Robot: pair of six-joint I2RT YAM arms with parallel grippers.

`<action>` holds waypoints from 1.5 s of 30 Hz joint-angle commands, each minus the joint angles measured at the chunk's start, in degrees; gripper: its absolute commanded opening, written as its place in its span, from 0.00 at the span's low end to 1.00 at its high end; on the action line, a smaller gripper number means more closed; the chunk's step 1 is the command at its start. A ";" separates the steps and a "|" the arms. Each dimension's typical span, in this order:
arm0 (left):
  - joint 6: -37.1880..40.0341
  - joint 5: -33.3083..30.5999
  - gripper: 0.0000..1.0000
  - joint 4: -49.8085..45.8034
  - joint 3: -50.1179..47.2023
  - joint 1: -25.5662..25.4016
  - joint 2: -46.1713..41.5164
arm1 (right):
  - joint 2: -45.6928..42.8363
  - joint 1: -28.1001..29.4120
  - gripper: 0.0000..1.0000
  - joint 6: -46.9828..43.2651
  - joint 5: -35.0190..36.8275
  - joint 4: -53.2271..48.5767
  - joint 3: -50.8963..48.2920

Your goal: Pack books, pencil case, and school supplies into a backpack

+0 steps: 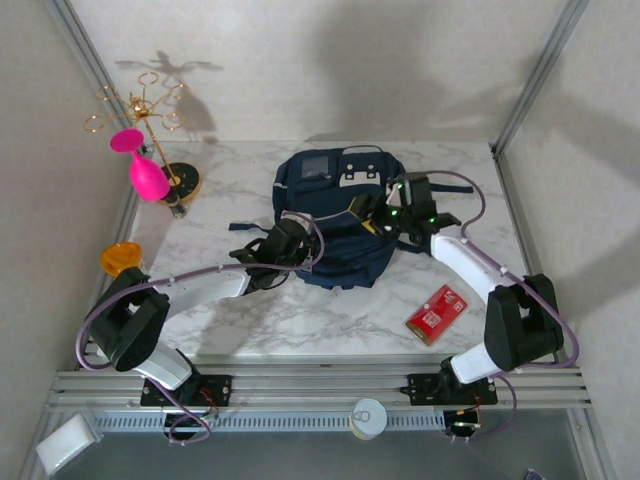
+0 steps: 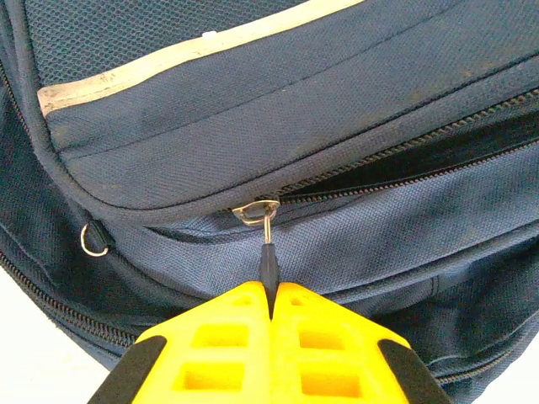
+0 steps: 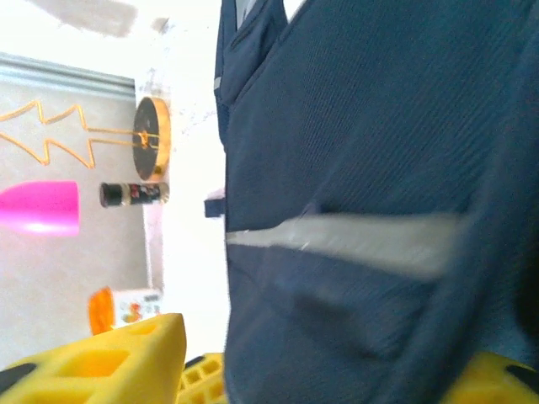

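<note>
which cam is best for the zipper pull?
Left wrist. The zipper pull is close up and sharp, pinched in the shut left gripper, with the zipper open to its right. Top external gives the backpack from afar, too small for the pull. Right wrist gives blurred backpack fabric and the light stripe.
</note>
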 commanded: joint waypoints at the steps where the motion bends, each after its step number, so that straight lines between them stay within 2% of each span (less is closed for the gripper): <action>1: 0.71 2.99 0.00 4.48 1.05 -0.56 0.81 | -0.24 5.66 0.59 11.06 8.51 8.65 -3.71; 4: 0.98 2.09 0.00 4.49 0.96 -0.56 0.83 | 2.46 8.90 0.60 13.96 15.13 9.86 -2.37; 6: 1.16 1.61 0.00 4.07 1.01 -0.56 0.75 | 4.75 10.46 0.56 14.83 17.83 10.57 -0.78; 11: 0.75 -0.32 0.00 3.91 -0.37 -0.21 -0.85 | 7.51 12.03 0.35 11.77 20.60 7.58 3.54; 13: 0.56 -0.95 0.00 4.16 -1.54 -0.21 -1.71 | 7.56 11.97 0.17 10.64 20.00 6.68 3.79; 19: 0.13 -1.98 0.00 5.08 -5.18 0.63 -4.38 | 8.69 12.18 0.00 5.99 13.67 6.61 6.53; 23: -0.49 -4.38 0.00 1.28 -6.14 0.82 -7.87 | 6.56 12.22 0.00 0.06 7.80 2.90 9.19; 26: -1.35 -9.28 0.00 -0.55 -9.16 1.13 -11.67 | 3.84 11.05 0.00 -4.87 3.90 -2.09 10.78; 32: -4.04 -11.47 0.00 -3.49 -11.62 5.01 -14.46 | -0.34 2.07 0.00 -11.13 -8.61 -8.45 8.92; 36: -4.85 -11.75 0.00 -4.33 -11.29 9.28 -12.80 | -0.85 -0.73 0.00 -16.85 -10.01 -14.25 9.21; 38: -5.10 -12.52 0.00 -3.96 -10.25 11.38 -10.99 | -1.05 -2.21 0.00 -16.30 -11.53 -12.77 7.86; 41: -5.15 -9.03 0.00 -0.07 -8.89 14.91 -7.52 | 0.13 -2.63 0.00 -16.61 -12.85 -11.93 7.81; 45: -4.63 -8.72 0.00 2.32 -6.25 16.36 -3.17 | 1.29 -2.62 0.00 -15.36 -13.14 -9.41 6.45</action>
